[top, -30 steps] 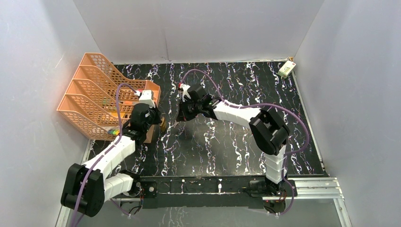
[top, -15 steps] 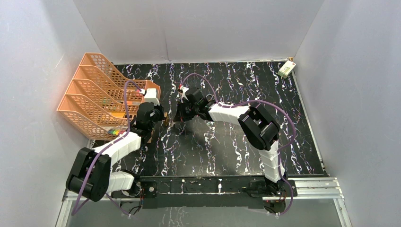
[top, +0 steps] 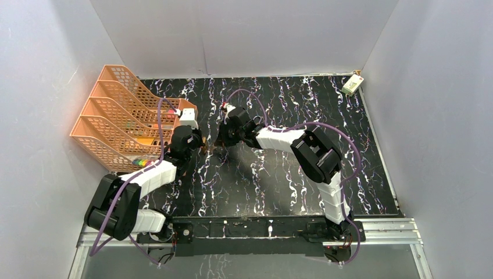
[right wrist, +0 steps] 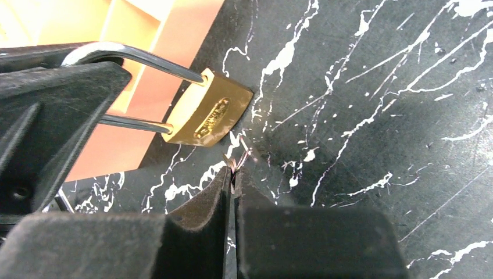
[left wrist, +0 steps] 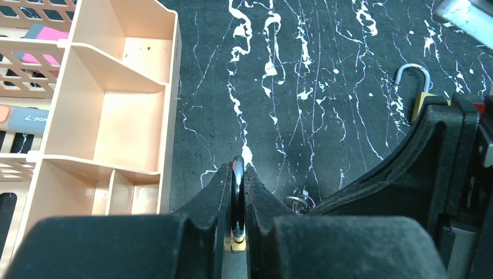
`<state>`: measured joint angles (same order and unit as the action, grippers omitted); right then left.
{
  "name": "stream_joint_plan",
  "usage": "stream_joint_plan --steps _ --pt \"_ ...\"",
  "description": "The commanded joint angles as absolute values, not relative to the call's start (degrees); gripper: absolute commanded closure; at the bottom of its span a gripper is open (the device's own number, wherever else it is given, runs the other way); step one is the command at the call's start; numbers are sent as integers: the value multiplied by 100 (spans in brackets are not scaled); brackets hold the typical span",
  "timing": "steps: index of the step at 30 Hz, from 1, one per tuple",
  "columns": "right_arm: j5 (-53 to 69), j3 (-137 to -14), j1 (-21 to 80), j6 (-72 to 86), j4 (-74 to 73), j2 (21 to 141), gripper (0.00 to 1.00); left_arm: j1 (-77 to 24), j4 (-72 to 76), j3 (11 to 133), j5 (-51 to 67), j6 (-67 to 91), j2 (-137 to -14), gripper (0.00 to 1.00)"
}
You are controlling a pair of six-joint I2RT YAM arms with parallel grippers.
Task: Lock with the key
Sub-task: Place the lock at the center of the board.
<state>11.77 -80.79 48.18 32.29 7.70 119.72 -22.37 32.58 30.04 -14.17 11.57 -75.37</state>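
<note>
A brass padlock (right wrist: 210, 115) hangs in the air with its steel shackle (left wrist: 237, 174) clamped in my left gripper (left wrist: 237, 170), which is shut on it. The lock's body points toward my right gripper (right wrist: 234, 176). The right fingers are pressed together on a thin wire key ring (right wrist: 239, 158) just below the lock's bottom corner. The key's blade is hidden, so I cannot tell whether it sits in the keyhole. In the top view both grippers meet left of the table's centre, left gripper (top: 202, 149) and right gripper (top: 220, 142) almost touching.
An orange tiered tray rack (top: 116, 110) stands at the left, its compartments (left wrist: 110, 116) close beside the left gripper. A second brass lock with a raised shackle (left wrist: 411, 75) lies partly hidden behind the right gripper. A small white box (top: 352, 85) lies in the far right corner.
The left arm moved slightly forward and right, carrying the padlock closer to the right gripper. The right arm drew slightly left and down, so the two grippers now sit closer together.
</note>
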Motion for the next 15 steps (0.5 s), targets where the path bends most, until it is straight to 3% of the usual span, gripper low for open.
stream_joint_plan --steps 1,5,10,15 --pt "1009 -8200 4797 3261 896 12067 86 -2263 3684 3247 -1601 1147 -7529 100" --pt "947 -8255 4790 3213 775 12102 80 -2264 3651 3335 -1603 1147 -7588 96" --pt "994 -8408 4738 3006 447 12049 55 -2259 3537 3456 -1643 1193 -7603 77" --pt "882 -8327 4415 3076 252 11641 38 -2267 3384 3613 -1590 1217 -7521 65"
